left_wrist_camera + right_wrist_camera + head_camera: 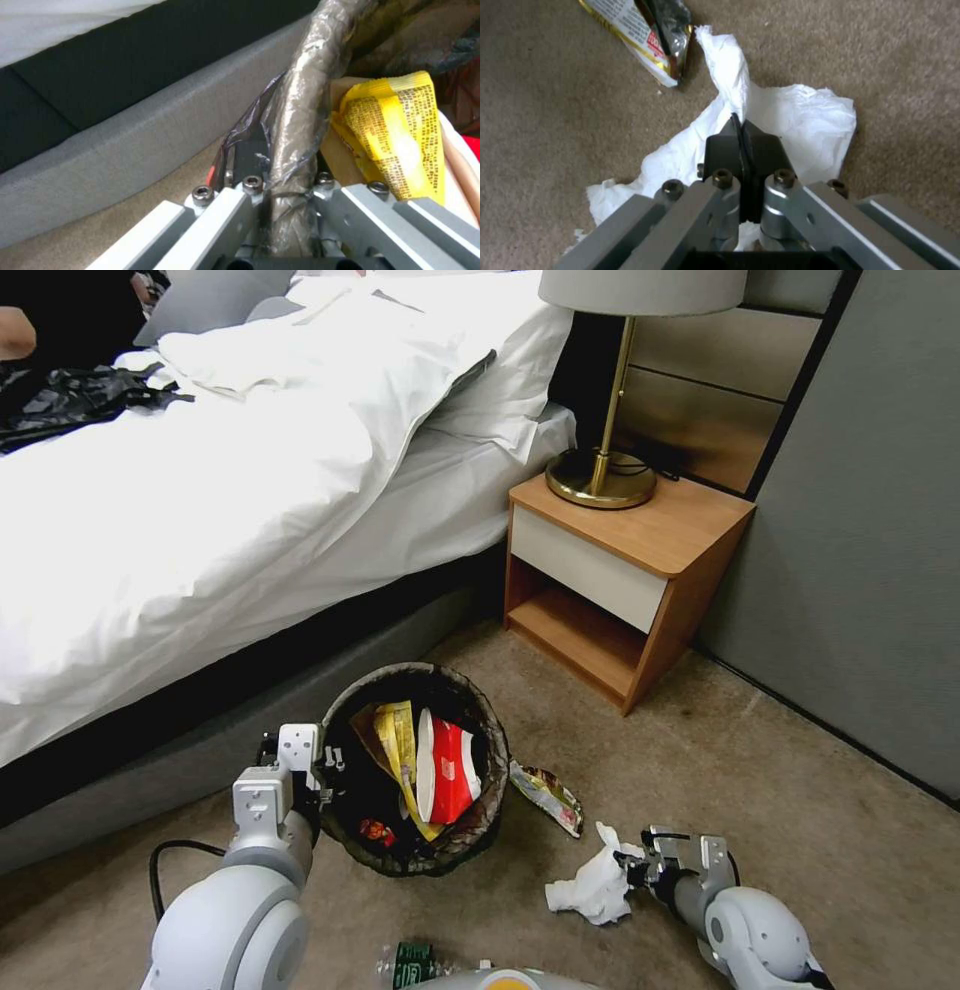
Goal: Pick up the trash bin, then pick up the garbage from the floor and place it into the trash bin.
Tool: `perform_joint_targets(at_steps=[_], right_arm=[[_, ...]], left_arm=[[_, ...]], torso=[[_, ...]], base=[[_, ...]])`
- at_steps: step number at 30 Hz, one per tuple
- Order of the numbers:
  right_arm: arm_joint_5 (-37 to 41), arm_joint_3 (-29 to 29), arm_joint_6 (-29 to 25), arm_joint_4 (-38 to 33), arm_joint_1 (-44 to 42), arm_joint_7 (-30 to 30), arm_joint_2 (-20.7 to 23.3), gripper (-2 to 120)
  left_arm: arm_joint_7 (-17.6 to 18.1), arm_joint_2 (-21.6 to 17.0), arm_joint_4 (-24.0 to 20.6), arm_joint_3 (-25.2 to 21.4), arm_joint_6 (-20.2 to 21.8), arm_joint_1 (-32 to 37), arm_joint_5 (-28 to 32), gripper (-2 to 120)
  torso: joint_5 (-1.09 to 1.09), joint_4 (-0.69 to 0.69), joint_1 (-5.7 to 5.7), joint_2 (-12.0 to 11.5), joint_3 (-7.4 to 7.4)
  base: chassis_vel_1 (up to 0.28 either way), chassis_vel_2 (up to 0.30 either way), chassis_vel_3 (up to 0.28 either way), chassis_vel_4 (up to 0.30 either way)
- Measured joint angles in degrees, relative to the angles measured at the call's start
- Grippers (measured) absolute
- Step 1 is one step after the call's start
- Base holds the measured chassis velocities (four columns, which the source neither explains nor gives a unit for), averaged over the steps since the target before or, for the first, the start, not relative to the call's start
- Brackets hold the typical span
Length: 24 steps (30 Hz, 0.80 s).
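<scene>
Head view first: the trash bin (415,770) sits on the carpet right against the bed base, and the left pincer (325,767) is clamped onto the bin's rim on the side away from the nightstand (625,560). Inside the bin I can make out a yellow wrapper (397,740), a red-and-white cup (447,767) and some brown paper, so it's already part full. On the nightstand side of the bin a shiny snack wrapper (546,795) lies just beside the rim, and a bit further out from the bin is the white paper (592,887), with the right pincer (632,865) touching it, so the right arm is clearly the nearer one for that piece. The bin lies across from that pincer, past the wrapper, looks like a short carry to me. Left wrist view: the jaws are shut on the bag-covered rim (295,123), one inside and one outside the wall, yellow wrapper (395,135) leaning just inside. Right wrist view: the black fingertips (745,144) are pressed together, pinching a fold of the white paper (800,123), which spreads wide across the carpet, with the shiny wrapper (645,37) further along toward the bin
</scene>
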State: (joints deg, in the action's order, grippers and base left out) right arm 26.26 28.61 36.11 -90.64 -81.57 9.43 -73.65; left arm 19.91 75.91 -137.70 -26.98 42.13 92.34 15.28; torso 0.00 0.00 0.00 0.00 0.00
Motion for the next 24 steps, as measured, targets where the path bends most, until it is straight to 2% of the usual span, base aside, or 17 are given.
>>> perform_joint_targets(at_steps=[10,15,16,18,19,22,24], right_arm=[[0.7,1.5,-0.9,-4.3,-1.0,0.0,0.1,0],[2.1,5.7,-1.5,-14.6,-4.1,0.0,0.7,0],[2.1,5.7,-1.5,-14.6,-4.1,0.0,0.7,0],[3.4,8.8,-1.5,-20.9,-5.9,0.2,1.3,0],[3.4,8.8,-1.5,-20.9,-5.9,0.2,1.3,0],[6.7,13.2,-0.5,-31.3,-7.6,0.2,2.6,0],[7.4,14.0,-0.1,-33.4,-7.6,0.3,3.0,0]], left_arm=[[0.0,-0.1,-0.2,0.0,0.0,0.3,-0.3,0],[0.0,0.0,-0.6,0.1,0.0,0.0,-0.2,0],[0.0,0.0,-0.6,0.1,0.0,0.0,-0.2,0],[0.0,0.0,-0.6,0.1,0.0,-0.1,-0.2,0],[0.0,0.0,-0.6,0.1,0.0,-0.1,-0.2,0],[0.0,0.0,-0.6,0.1,0.0,-0.1,-0.2,0],[0.0,0.0,-0.6,0.1,0.0,-0.1,-0.1,0]], torso=[[0.01,0.0,0.0,0.0,0.0],[0.02,0.0,0.0,0.0,-0.01],[0.02,0.0,0.0,0.0,-0.01],[0.0,-0.01,0.0,0.0,-0.01],[0.0,-0.01,0.0,0.0,-0.01],[0.0,-0.01,0.0,0.0,-0.01],[0.0,0.0,0.0,0.0,-0.01]], base=[[0.0,0.0,0.0,0.0],[0.0,0.0,0.0,0.0],[0.0,0.0,0.0,0.0],[0.0,0.0,0.0,0.0],[0.0,0.0,0.0,0.0],[0.0,0.0,0.0,0.0],[0.0,0.0,0.0,0.0]])
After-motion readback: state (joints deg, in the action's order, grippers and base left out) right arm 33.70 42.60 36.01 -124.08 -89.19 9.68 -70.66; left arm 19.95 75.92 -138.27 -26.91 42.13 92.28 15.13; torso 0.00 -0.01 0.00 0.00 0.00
